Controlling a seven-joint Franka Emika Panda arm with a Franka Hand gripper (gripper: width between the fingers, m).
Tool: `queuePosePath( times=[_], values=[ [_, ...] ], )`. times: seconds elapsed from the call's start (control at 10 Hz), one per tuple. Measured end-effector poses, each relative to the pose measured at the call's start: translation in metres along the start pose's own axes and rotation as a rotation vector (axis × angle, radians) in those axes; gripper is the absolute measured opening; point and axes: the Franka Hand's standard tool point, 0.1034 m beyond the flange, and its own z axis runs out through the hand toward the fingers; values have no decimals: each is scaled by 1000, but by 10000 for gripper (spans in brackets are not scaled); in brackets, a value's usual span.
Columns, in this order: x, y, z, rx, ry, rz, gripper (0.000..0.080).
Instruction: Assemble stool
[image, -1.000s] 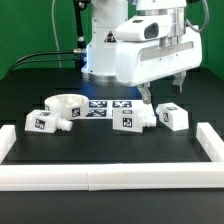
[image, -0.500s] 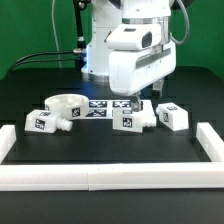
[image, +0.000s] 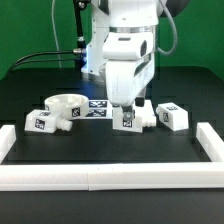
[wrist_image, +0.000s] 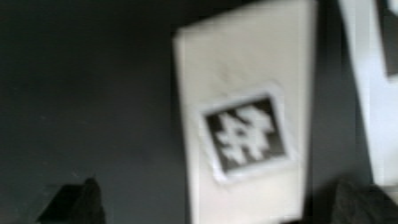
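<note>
We found the arm's two-finger gripper (wrist_image: 217, 203) directly above the middle short white plastic stool leg (image: 128, 119), its dark fingertips (wrist_image: 75, 200) spread wide apart and closed on nothing. The tagged leg lay flat on the black table (image: 40, 150), just beside the marker board (image: 99, 108), between the round dish-like white seat (image: 67, 102) and another stubby white leg (image: 173, 116). In the wrist view its long axis ran between the fingertips, one on each side, so we judged a straight descent would bracket it across its narrow width.
</note>
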Motion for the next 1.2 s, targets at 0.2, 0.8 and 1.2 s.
queuePosePath(
  times=[0.2, 0.8, 1.2],
  values=[
    [-7, -6, 13, 17, -2, 0, 649],
    [-10, -8, 17, 29, -5, 5, 320],
    [-10, -9, 9, 37, -26, -202, 320]
  ],
)
